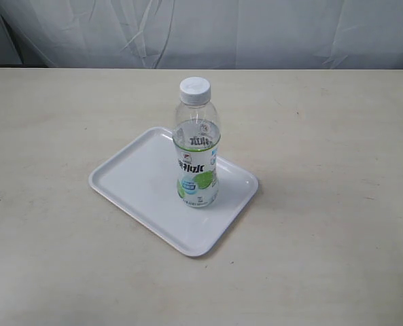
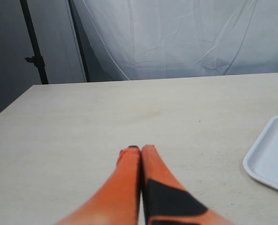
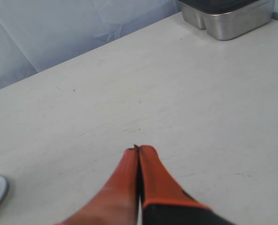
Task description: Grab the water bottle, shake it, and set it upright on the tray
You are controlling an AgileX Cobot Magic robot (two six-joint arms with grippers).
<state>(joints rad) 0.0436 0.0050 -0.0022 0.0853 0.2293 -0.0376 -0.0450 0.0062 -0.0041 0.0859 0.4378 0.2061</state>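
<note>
The water bottle [image 1: 197, 146] is standing upright on the tray [image 1: 136, 180], white cap on top, sitting toward the tray's right-hand side in the exterior view. The tray is lying flat on the pale desk [image 1: 323, 136], turned at an angle to the desk's far edge. The left tool [image 2: 140, 150] is pointing out over bare desk, its orange fingers [image 2: 124, 178] pressed together and gripping nothing, with a tray corner showing nearby. The right tool [image 3: 139, 150] is likewise pressed together and carrying nothing, pointing across open desk toward a metal container [image 3: 232, 16] sitting well apart.
</note>
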